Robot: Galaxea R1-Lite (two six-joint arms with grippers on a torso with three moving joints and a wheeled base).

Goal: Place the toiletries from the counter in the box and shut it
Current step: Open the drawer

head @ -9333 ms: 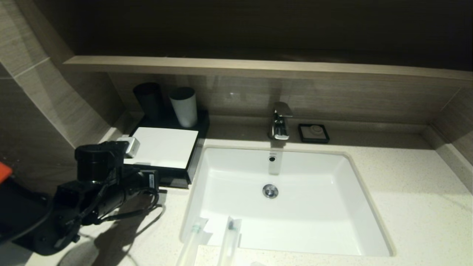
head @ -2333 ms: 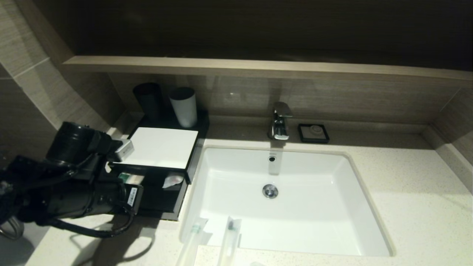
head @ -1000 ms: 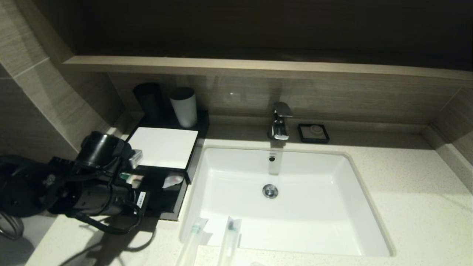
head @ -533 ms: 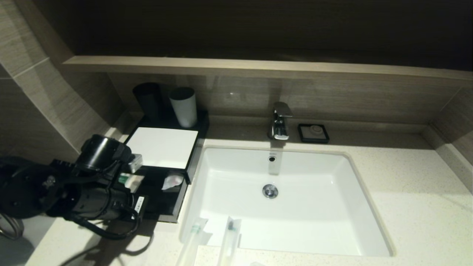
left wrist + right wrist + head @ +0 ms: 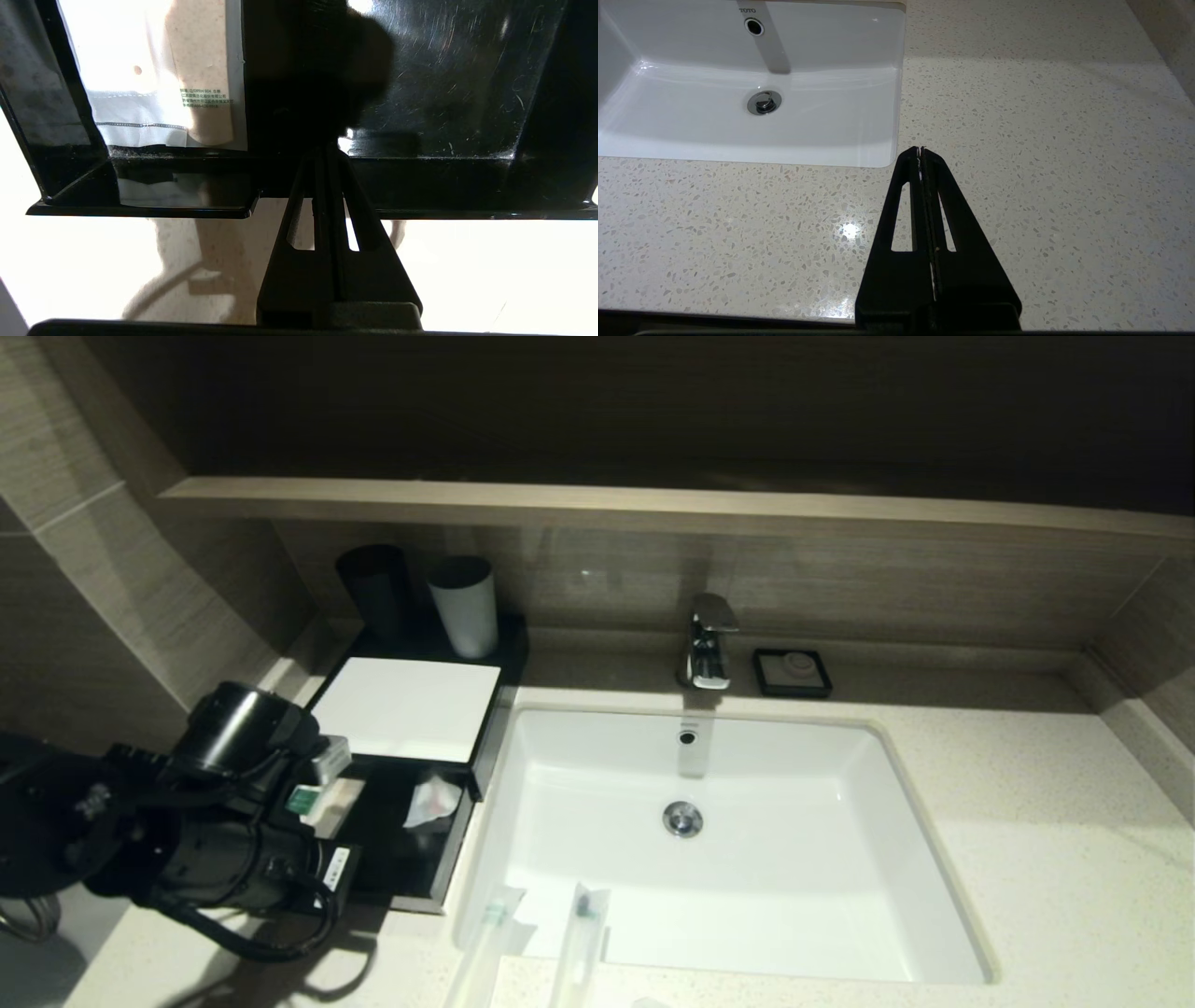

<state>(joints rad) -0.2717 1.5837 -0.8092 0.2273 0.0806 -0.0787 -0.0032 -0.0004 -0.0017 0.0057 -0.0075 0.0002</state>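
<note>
toiletries [image 5: 490, 943] lie on the speckled counter [image 5: 1074, 859] at the basin's [image 5: 747, 859] near edge, cut off below. the box [image 5: 411, 709] sits far left, drawer out. left tool [image 5: 327, 154] is together at the drawer's front notch; right tool [image 5: 920, 150] together above the counter. basin reads "toto".

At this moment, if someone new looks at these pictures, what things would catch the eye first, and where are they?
The bright white basin in the middle of the speckled counter catches the eye first. At its left stands the black box with its drawer pulled open, and the left claw, shut, is at the notch in the drawer's front. Two wrapped toothbrushes lie across the basin's near rim.
</note>
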